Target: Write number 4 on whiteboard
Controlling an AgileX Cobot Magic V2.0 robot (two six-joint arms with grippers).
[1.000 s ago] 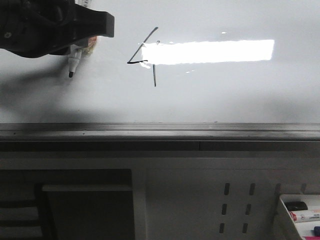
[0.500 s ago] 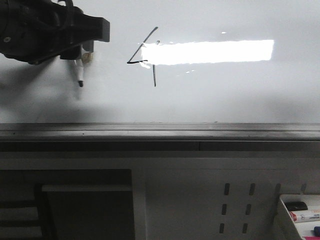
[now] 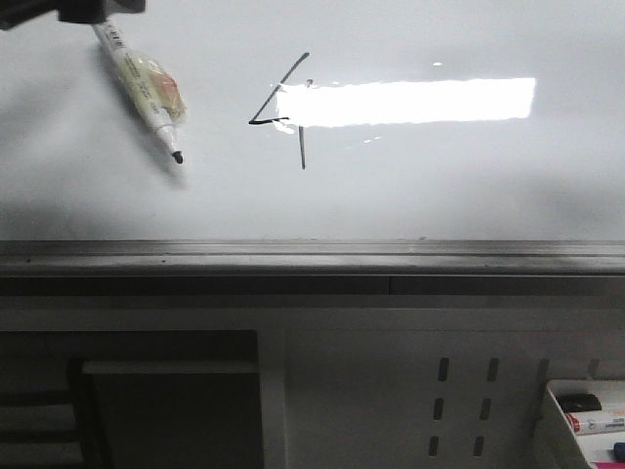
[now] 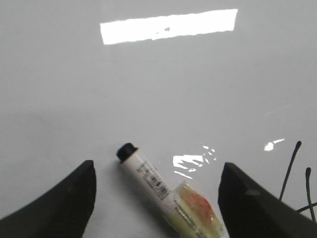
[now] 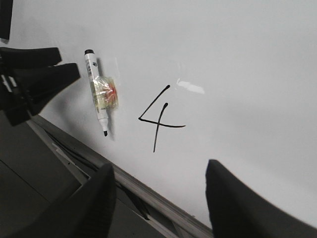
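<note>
Front view, nearest: grey perforated panel (image 3: 459,401) below the board; a small bin (image 3: 586,415) at its lower right holds markers, partly cut off by the frame edge. Above it, the grey metal edge rail (image 3: 312,256) runs the full width.

Beyond the rail: the whiteboard (image 3: 439,186), glossy, with a bright rectangular glare (image 3: 410,101). The number 4 (image 3: 285,109) sits left of centre, thin black lines, its crossbar and upper stem partly washed out by the glare. In the right wrist view the number 4 (image 5: 158,118) reads clean: slanted stroke, short crossbar, vertical stem.

A marker (image 3: 142,86) lies flat on the board left of the digit, apart from it, uncapped tip angled toward the rail, a crumpled yellowish-red wrap of clear tape around its barrel. Nothing grips it.

Left gripper (image 4: 156,198): fingers spread wide, drawn back clear of the marker (image 4: 163,191); only a dark sliver shows at the top-left corner of the front view.

Right gripper (image 5: 158,198): fingers spread, empty, held back from the board; the marker (image 5: 99,91) and left gripper (image 5: 34,74) show beyond.
</note>
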